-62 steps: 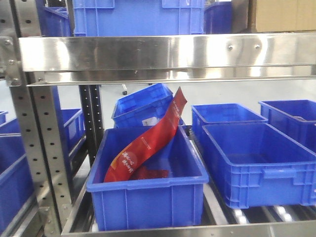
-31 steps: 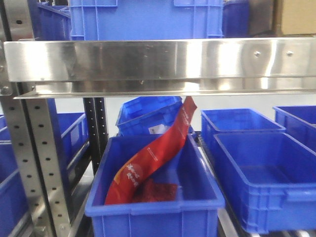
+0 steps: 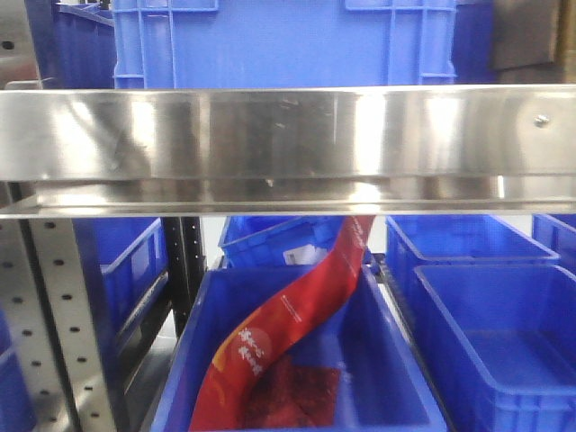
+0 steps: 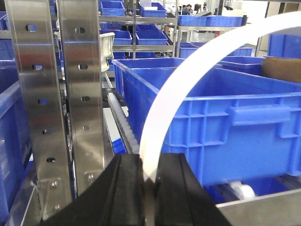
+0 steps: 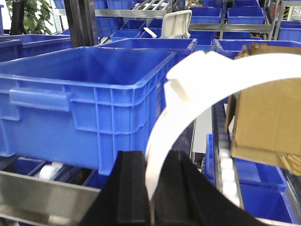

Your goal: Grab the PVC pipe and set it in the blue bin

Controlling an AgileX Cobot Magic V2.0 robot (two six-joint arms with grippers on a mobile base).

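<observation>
My left tool (image 4: 149, 174) and right tool (image 5: 151, 181) each pinch the white PVC pipe (image 4: 162, 94) (mid-carry, I judge); next, over a blue bin (image 5: 84, 113), release.

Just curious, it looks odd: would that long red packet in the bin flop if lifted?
Probably floppy: the red packet sags in a curve inside the blue bin. Likely light, being thin and flat. Its smooth film may slip.

Curved red packet (image 3: 288, 328) under a steel shelf rail (image 3: 270, 135); cardboard box (image 5: 268, 113); perforated upright (image 4: 82, 94).
</observation>
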